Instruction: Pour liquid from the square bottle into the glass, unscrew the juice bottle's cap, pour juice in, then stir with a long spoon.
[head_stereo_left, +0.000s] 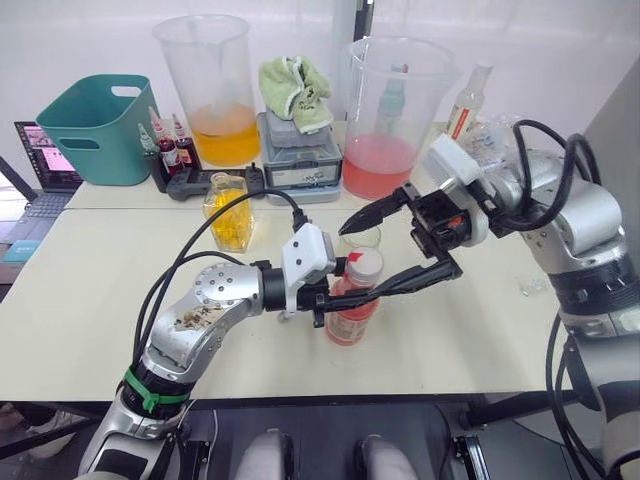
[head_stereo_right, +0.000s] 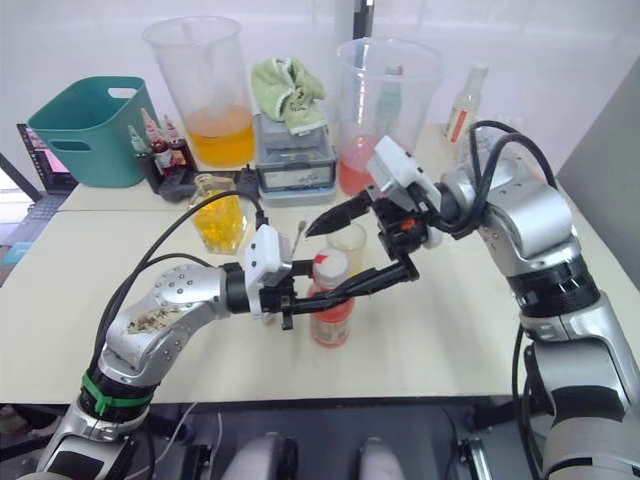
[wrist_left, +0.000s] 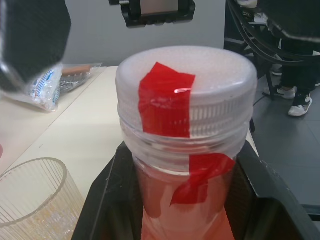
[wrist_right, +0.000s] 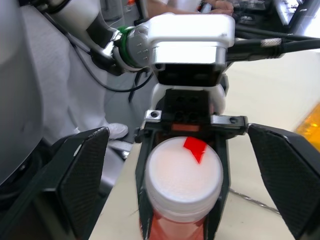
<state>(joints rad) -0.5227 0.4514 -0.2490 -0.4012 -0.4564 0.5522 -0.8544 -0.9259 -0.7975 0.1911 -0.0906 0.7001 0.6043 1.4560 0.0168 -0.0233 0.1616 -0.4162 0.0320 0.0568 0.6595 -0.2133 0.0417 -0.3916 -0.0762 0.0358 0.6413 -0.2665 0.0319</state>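
pale cream table (head_stereo_left: 90, 330) fills the scene, with a second table behind it against a white wall. near the middle of the front table stands the juice bottle (head_stereo_left: 352, 318), upright, with pink-red liquid inside. the left gripper (head_stereo_left: 335, 298) is closed on the body of this bottle, 1 black finger on each side, just under the neck. the left arm comes in low from the robot's left, elbow bent, forearm almost level over the table.

the cap (head_stereo_left: 364, 264) is on the bottle, white, with a strip of red tape (wrist_left: 166, 104) across it and down the neck. the right gripper (head_stereo_left: 388, 248) is wide open around the cap, 1 finger behind it and 1 in front, and in the right wrist view both fingers stand clear of the cap. the right arm reaches in from the robot's right, wrist turned toward the bottle.

the glass (head_stereo_left: 362, 237) stands just behind the bottle. the square bottle (head_stereo_left: 229, 211) with yellow liquid stands further to the robot's left. on the back table are 2 big beakers (head_stereo_left: 208, 88), a teal bin (head_stereo_left: 98, 128) and a green cloth (head_stereo_left: 296, 88).
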